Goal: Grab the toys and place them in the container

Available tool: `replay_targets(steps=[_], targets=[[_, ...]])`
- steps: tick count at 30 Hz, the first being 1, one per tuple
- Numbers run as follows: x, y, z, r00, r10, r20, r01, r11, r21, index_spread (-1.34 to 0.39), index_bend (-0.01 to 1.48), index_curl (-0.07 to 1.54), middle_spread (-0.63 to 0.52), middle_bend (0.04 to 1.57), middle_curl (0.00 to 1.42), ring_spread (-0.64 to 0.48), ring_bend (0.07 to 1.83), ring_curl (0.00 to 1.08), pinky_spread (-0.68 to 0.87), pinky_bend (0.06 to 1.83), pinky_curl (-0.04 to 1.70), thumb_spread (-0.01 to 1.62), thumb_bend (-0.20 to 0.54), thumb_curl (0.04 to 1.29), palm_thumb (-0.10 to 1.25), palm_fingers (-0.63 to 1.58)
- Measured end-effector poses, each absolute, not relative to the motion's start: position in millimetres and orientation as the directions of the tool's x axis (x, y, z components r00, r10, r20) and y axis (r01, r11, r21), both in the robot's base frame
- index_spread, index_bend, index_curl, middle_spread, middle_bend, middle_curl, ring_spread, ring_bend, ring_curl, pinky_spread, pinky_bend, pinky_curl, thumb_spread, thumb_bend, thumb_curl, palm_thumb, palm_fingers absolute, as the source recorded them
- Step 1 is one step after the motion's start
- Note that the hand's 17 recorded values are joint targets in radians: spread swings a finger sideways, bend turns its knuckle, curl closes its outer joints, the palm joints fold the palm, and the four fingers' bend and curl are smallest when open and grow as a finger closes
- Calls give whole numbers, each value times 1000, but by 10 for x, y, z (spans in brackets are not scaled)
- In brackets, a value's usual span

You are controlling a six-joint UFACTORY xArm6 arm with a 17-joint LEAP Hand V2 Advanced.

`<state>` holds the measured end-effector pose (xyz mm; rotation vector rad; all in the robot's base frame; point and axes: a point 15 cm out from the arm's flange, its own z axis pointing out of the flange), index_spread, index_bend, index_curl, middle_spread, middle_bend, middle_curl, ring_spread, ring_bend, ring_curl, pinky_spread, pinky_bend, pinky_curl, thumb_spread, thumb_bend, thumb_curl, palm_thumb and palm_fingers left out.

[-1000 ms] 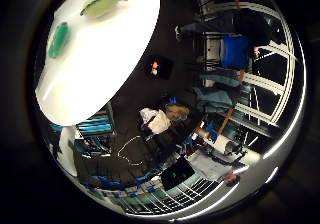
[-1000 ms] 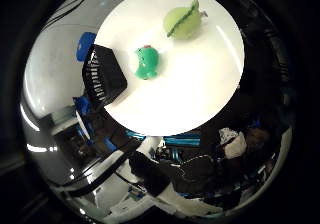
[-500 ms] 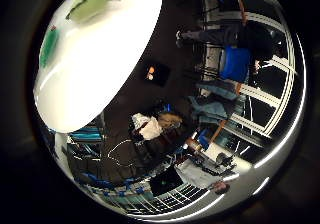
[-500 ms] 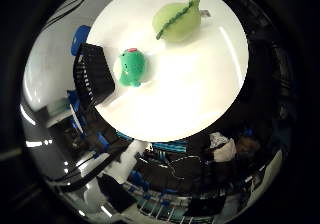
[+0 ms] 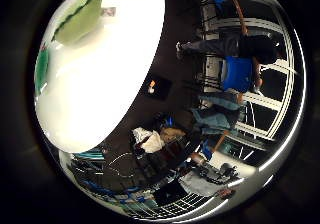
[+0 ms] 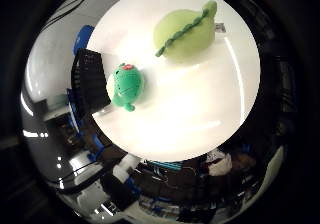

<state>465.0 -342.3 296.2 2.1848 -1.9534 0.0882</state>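
Two soft toys lie on a round white table point(image 6: 200, 119). The larger one is a pale green plush point(image 6: 184, 32) with a darker green ridge along its back. The smaller one is a bright green frog-like plush point(image 6: 126, 86) with a red spot on top, lying close to a black mesh container point(image 6: 91, 80) at the table's edge. The pale green plush point(image 5: 80, 20) also shows in the little finger side view, with a sliver of the bright green plush point(image 5: 41, 69) beside it. No part of my hand shows in either view.
Beyond the table edge lie a dark floor point(image 5: 165, 59), blue chairs point(image 5: 239, 74) and heaped bags and clothes point(image 5: 155, 139). A white tag point(image 6: 220, 29) sticks out of the pale green plush.
Both toys and the table now fill more of the views, so the palm has come closer to the table. The toys themselves have not shifted on it.
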Motion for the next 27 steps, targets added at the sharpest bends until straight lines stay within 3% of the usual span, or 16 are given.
replay_targets(steps=[18,27], targets=[[4991,-3205,2608,155,-971,180,-984,-136,114,-394,156,254,11,196,322,174,214,268,393,403,309,864,-32,292,61,50],[5084,-3057,2242,130,-981,141,-984,-111,138,-415,153,252,-2,193,321,174,223,272,401,413,314,839,-42,283,-18,54]])
